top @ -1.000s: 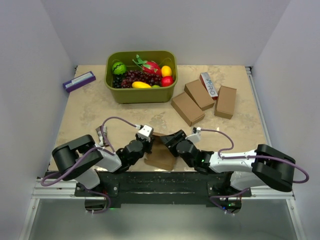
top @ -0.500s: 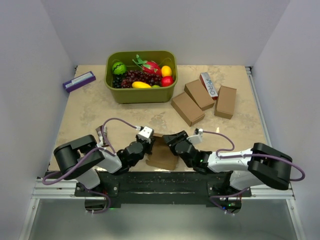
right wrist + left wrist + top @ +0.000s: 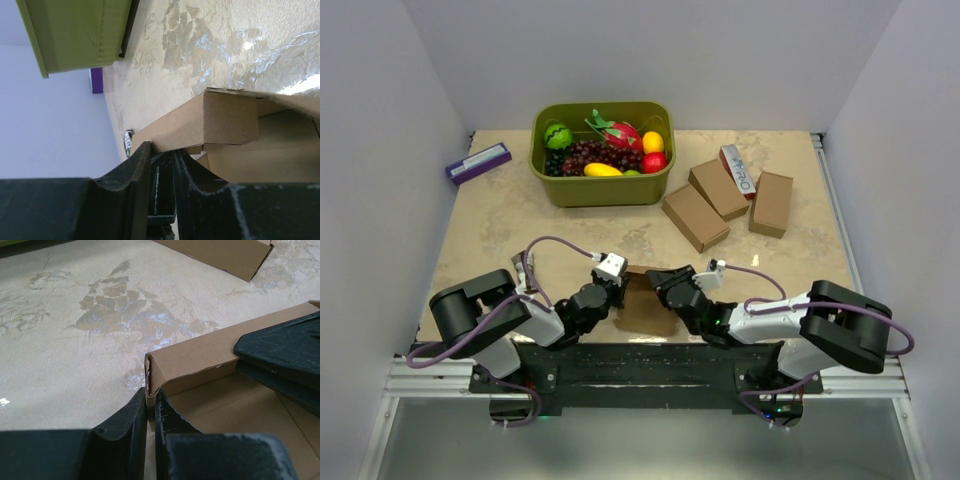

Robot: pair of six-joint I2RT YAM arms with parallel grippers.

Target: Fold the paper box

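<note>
**A:** Beige mottled tabletop (image 3: 500, 230), white walls around it. Where's the plain brown thin-cardboard paper box (image 3: 642, 305)?

**B:** At the near edge, in the middle, lying between the two arms. It looks part-formed: a long folded edge stands up over a flat panel, and the right wrist view shows one end open.

**A:** And the grips?

**B:** The left gripper (image 3: 150, 401) has its jaws all but together, pinching the cardboard at the box's left end corner. The right gripper (image 3: 162, 152) has its jaws at a narrow slit. In the left wrist view, one finger sits over the raised edge further right and the other under it, so I read that as a hold on the box too.

**A:** So the step is squaring up that raised side?

**B:** That's my reading. To do it well, keep both pinches close to the crease, so the thin sheet bends on its scored line and not mid-panel. Move the two grippers together along one line, because if one leads, the side will likely twist. Don't squeeze harder, since card this thin dents easily.

**A:** Anything crowding them?

**B:** No. The olive-green plastic bin of toy fruit (image 3: 600, 192) and the three closed brown cartons (image 3: 695, 217) sit far off, well apart from the work.
</note>
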